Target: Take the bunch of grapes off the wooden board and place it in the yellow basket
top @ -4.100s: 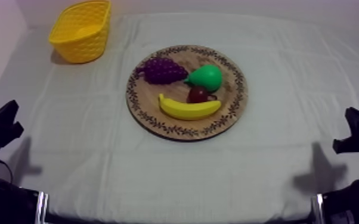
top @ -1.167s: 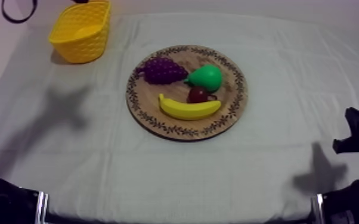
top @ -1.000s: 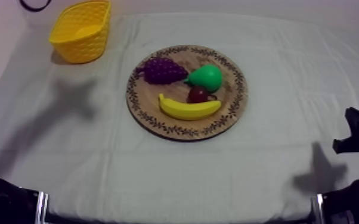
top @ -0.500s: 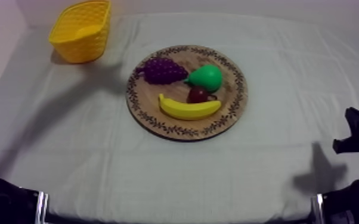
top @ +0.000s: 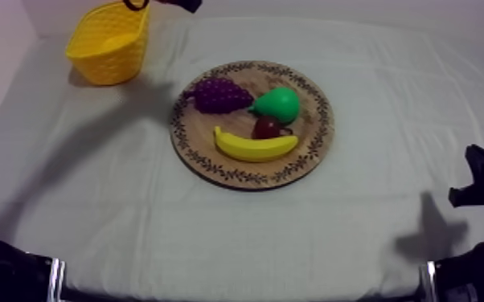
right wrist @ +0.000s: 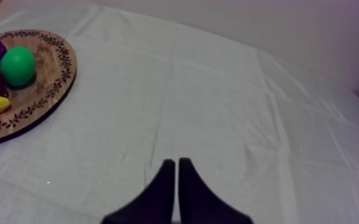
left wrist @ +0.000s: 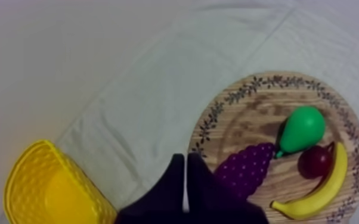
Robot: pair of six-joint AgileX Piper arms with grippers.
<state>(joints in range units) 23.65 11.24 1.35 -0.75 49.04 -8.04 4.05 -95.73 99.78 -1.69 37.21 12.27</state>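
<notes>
The grapes sit on the board's upper-left part, the side nearest the basket at upper left. That placement suits the left gripper, which hangs above, between the two, fingers together and holding nothing. The right gripper, likewise closed, idles over bare cloth.

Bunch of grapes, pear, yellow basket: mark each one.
bunch of grapes (top: 217,95), top view, middle of the cluster.
pear (top: 278,104), top view, its broad body.
yellow basket (top: 115,63), top view, near outer wall.
</notes>
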